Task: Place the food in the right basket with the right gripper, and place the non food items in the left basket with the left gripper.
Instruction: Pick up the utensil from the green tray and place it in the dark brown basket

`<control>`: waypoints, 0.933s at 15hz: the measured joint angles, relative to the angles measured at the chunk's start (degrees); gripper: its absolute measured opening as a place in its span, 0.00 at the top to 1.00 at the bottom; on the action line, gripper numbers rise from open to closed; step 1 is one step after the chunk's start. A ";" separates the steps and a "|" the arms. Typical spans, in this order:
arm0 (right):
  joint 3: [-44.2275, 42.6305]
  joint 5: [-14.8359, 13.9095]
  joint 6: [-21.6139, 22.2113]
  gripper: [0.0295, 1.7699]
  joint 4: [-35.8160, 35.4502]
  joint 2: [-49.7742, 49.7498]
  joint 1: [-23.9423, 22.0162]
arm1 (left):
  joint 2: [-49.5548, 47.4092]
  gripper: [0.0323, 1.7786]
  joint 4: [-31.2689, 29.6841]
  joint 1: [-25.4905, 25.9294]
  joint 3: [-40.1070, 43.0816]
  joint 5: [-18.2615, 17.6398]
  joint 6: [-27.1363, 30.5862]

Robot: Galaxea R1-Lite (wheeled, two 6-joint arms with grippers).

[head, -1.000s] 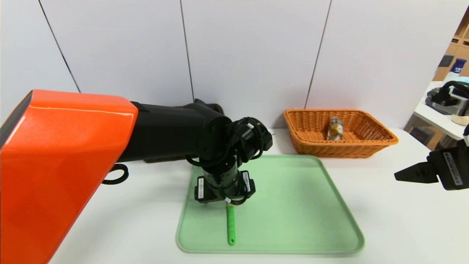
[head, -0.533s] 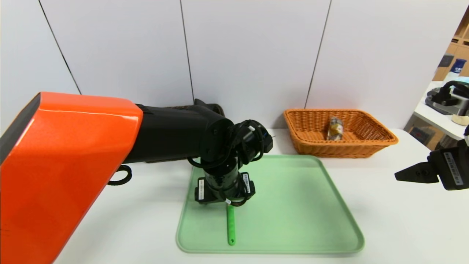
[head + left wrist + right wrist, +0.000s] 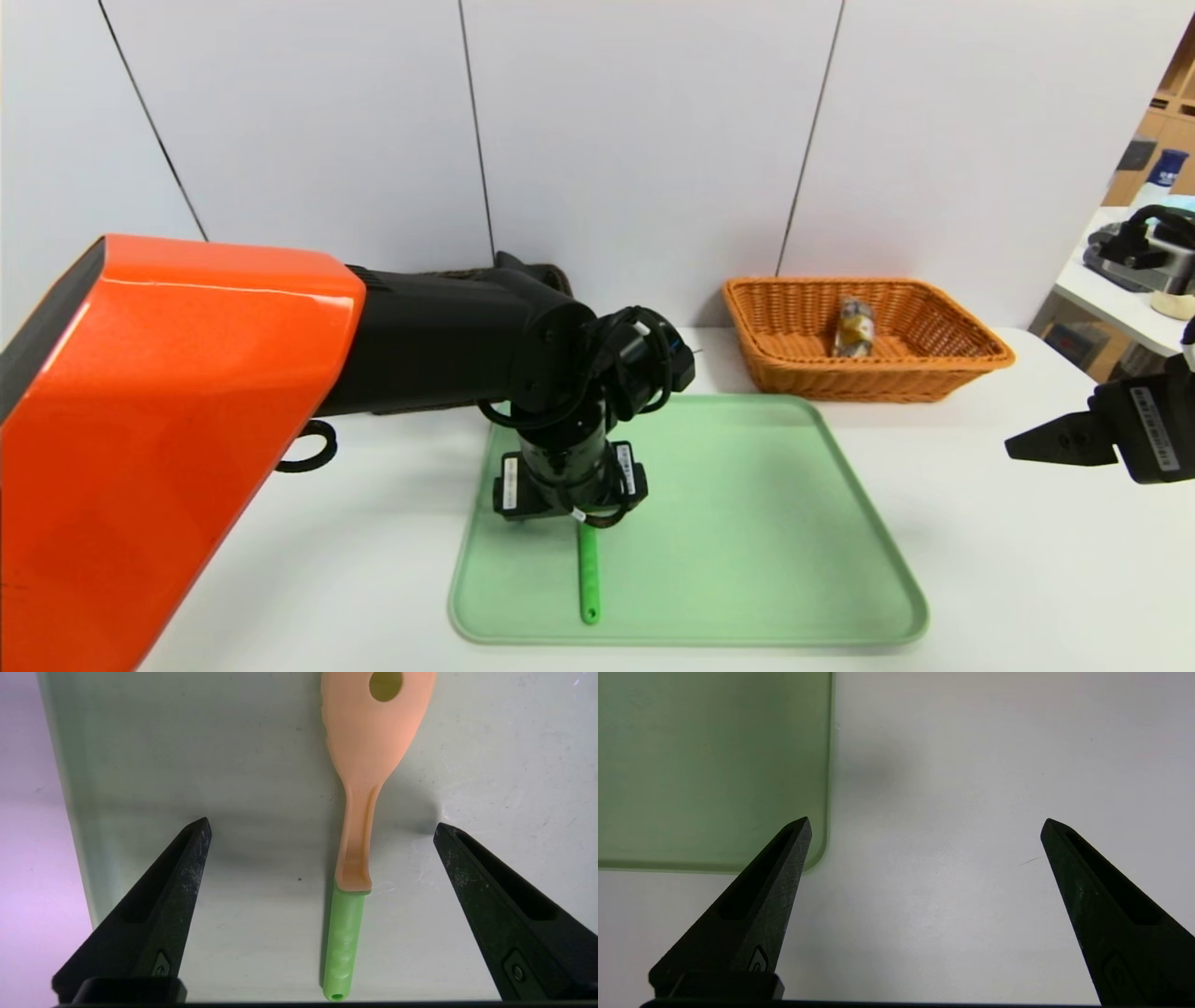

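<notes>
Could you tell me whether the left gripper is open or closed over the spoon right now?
Open. The left gripper has its fingers spread wide on either side of the spoon, which lies flat on the green tray, untouched.

bare tray (image 3: pixel 196 756) flanking spoon (image 3: pixel 355 826), left end effector (image 3: pixel 322 828) straddling handle

In the head view the left arm (image 3: pixel 448 336) covers the spoon's (image 3: pixel 588 583) bowl and nearly all of the dark basket (image 3: pixel 551 273) behind it. The right gripper (image 3: pixel 1060 441) is cut off by the picture's edge. In the left wrist view the spoon's tip runs out of frame.
</notes>
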 joint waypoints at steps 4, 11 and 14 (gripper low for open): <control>0.00 0.02 0.00 0.04 0.00 0.00 0.00 | 0.04 0.05 0.02 -0.17 -0.02 0.12 0.17; -0.11 0.00 0.00 0.04 0.00 0.00 0.00 | 0.13 0.17 0.05 -0.33 0.02 0.15 0.06; -0.11 0.02 -0.01 0.04 0.00 0.02 0.00 | 0.35 0.42 0.02 -0.33 -0.78 0.11 0.05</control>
